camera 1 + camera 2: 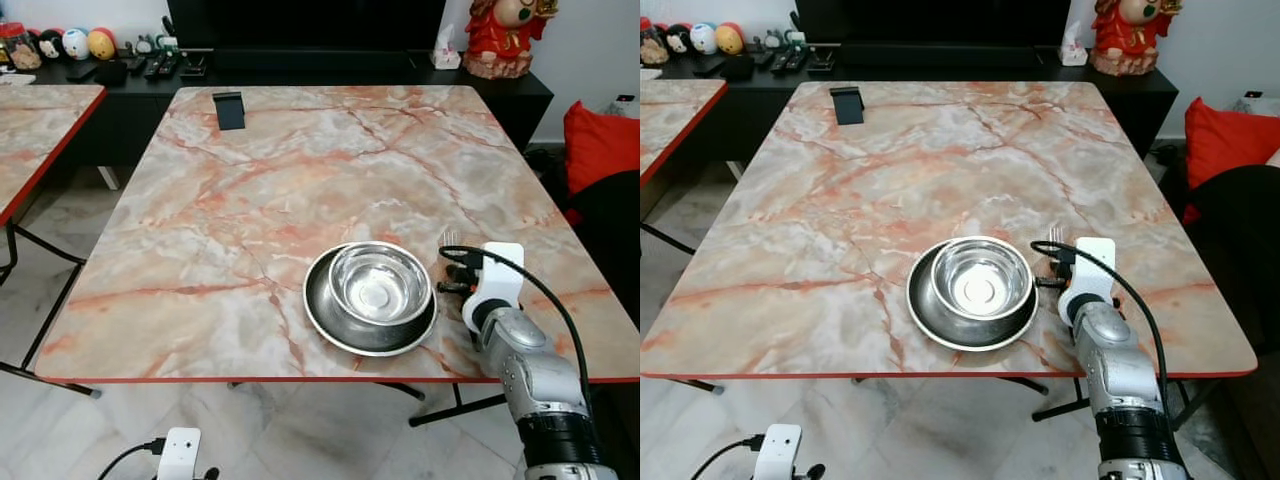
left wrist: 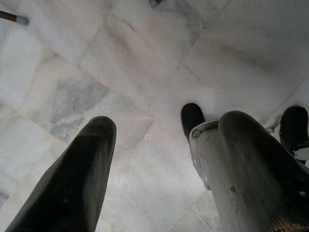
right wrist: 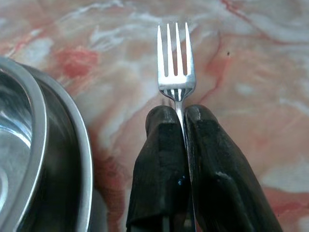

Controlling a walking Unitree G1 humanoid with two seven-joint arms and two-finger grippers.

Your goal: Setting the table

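A steel bowl (image 1: 379,282) sits inside a steel plate (image 1: 325,322) near the front edge of the marble table (image 1: 250,200). Just right of the plate, my right gripper (image 3: 179,116) is shut on a silver fork (image 3: 175,63), its tines pointing away over the tabletop; the fork's tines (image 1: 449,238) peek out beyond the wrist. The plate's rim (image 3: 79,145) lies close beside the fingers (image 3: 159,159). My left gripper (image 2: 159,140) hangs open below the table, over the floor tiles.
A dark phone stand (image 1: 229,109) stands at the table's far side. A second marble table (image 1: 40,130) is at the left. A black sideboard (image 1: 300,65) with toys and remotes runs along the back. A red cushion (image 1: 600,145) lies at the right.
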